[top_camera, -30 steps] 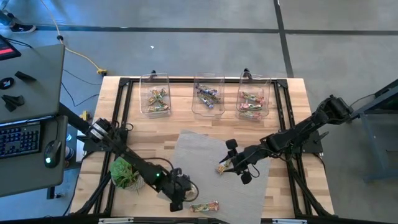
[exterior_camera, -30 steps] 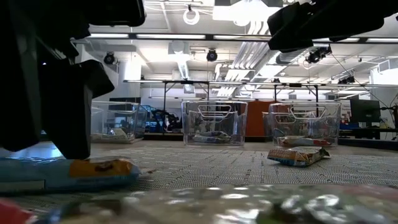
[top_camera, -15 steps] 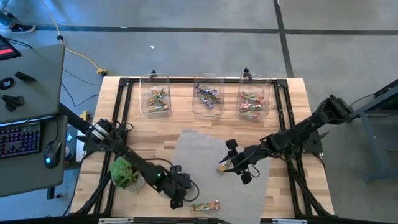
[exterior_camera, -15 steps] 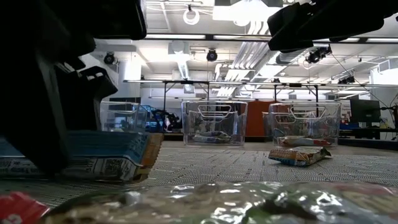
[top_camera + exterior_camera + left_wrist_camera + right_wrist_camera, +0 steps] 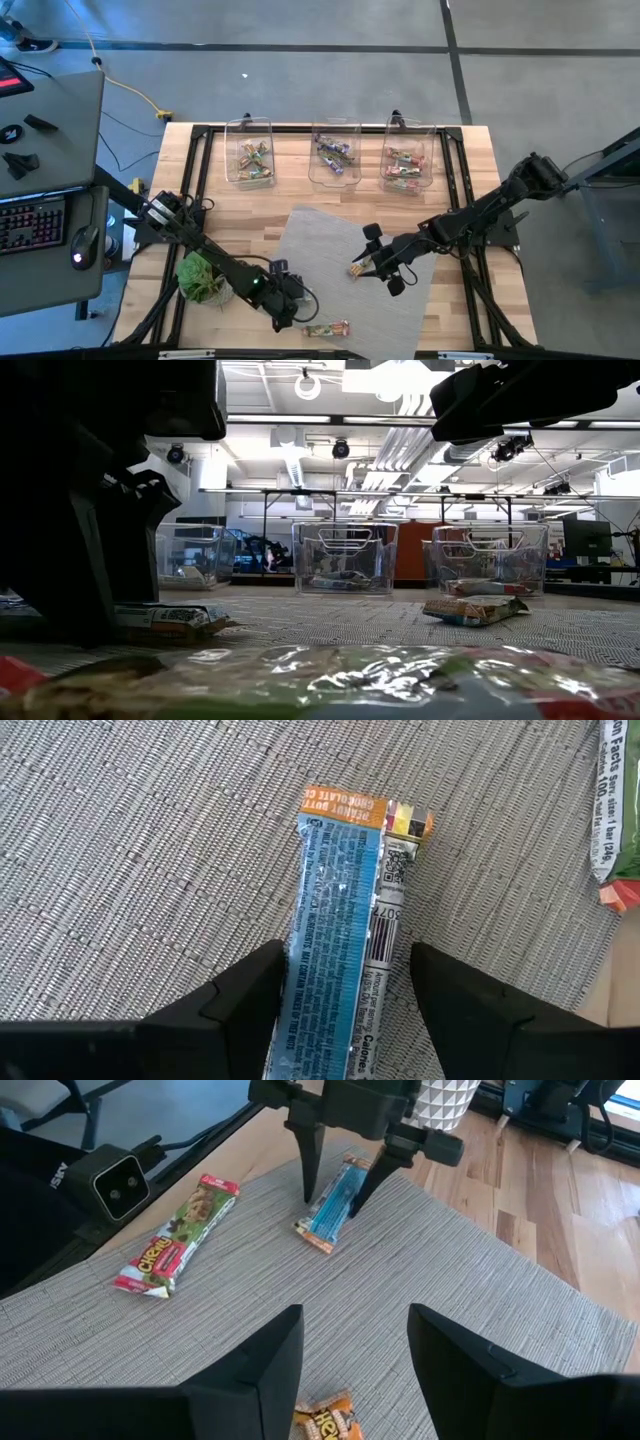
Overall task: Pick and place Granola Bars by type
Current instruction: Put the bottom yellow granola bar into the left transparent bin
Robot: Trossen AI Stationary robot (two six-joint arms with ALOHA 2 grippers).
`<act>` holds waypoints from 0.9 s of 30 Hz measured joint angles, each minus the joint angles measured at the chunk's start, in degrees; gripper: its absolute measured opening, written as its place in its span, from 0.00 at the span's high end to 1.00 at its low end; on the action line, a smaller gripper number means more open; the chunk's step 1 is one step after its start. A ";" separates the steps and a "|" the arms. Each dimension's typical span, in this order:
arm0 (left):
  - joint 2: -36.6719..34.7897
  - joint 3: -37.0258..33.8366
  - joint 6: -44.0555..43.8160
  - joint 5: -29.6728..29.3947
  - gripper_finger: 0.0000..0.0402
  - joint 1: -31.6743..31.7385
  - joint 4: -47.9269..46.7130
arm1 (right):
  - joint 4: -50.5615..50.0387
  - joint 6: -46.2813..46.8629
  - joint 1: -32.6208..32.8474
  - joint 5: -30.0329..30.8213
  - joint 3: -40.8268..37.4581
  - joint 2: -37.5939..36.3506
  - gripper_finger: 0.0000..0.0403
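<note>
A blue-wrapped granola bar lies back side up on the grey mat, near the table's near edge. My left gripper points steeply down over it, open, one finger along each long edge of the bar. A red-and-green bar lies on the mat just right of it. My right gripper hovers open over the mat's right part, above an orange bar that lies flat. My left gripper comes from above with its fingers close against the blue bar's two long edges, near the bar's middle. The wrapper is not dented, and I cannot tell whether the fingers touch it. The bar lies flat on the mat.
Three clear bins with sorted bars stand in a row at the far edge. A green plant in a white pot stands left of the mat, beside the left arm. The mat's far edge is bare.
My left gripper has tipped more steeply downward and shifted slightly toward the far edge. The blue bar, flat a second ago, tipped up on its edge and has come down flat again, a little farther from the near edge. My right arm kept still.
</note>
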 joint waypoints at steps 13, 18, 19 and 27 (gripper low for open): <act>-0.39 -0.11 -0.06 -2.14 0.75 0.00 -0.29 | 0.00 0.00 0.00 0.01 0.00 0.02 0.59; -1.54 3.71 -2.32 -3.23 0.75 1.77 -2.26 | 0.00 0.00 0.00 0.02 -0.02 0.02 0.59; -1.84 5.41 -3.26 -3.09 0.75 2.48 -3.61 | 0.01 0.00 0.01 0.02 -0.01 0.02 0.59; -1.81 21.55 -1.27 -7.03 0.75 9.51 -33.55 | 0.12 0.00 0.02 0.02 -0.02 0.02 0.59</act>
